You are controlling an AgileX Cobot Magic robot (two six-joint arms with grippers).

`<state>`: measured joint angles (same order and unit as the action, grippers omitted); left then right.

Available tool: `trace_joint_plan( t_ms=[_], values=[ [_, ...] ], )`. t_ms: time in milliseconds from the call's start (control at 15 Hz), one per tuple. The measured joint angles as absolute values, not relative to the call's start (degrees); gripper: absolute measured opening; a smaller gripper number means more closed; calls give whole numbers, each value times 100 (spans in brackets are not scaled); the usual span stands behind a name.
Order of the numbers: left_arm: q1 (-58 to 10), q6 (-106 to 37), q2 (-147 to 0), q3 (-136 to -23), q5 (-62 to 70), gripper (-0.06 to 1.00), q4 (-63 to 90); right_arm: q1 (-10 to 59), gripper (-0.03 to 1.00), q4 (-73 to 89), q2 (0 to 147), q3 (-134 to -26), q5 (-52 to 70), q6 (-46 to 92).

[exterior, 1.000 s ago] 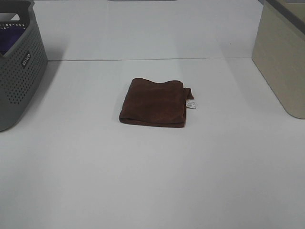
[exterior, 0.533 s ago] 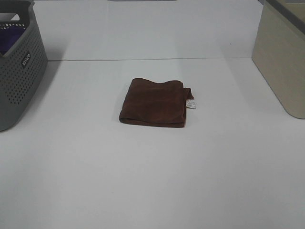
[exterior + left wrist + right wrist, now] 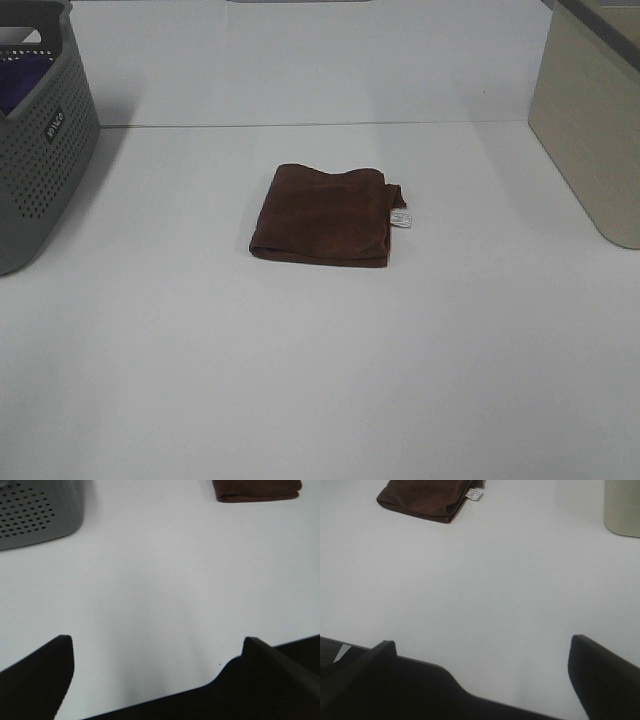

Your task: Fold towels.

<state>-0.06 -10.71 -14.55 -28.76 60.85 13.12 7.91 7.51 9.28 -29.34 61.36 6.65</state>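
Folded brown towel (image 3: 322, 215), white tag (image 3: 399, 218) unreadable, on white table (image 3: 320, 380); both pincers (image 3: 157, 655) (image 3: 482, 652) spread apart, empty.

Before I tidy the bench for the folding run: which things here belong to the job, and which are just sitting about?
Job:
- brown towel, folded, mid-table, white tag on its right edge

Just about:
- grey perforated basket, far left
- beige bin, far right

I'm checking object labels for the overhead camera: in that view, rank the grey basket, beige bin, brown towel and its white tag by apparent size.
Largest to smallest:
1. grey basket and beige bin: both cropped, too close to rank
2. brown towel
3. white tag
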Motion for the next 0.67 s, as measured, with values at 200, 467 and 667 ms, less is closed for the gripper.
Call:
trace_joint_plan(
  t_ms=[200,467,667],
  values=[
    [304,-1071,-968,-2865,6068,85,1301,791,87,682,848,-2899,6131,665],
    [304,-1071,-6,-2865,6073,85,1306,791,87,470,676,-2888,6125,533],
    [304,-1071,23,-2865,6073,85,1306,791,87,367,493,-2888,6131,413]
  ],
)
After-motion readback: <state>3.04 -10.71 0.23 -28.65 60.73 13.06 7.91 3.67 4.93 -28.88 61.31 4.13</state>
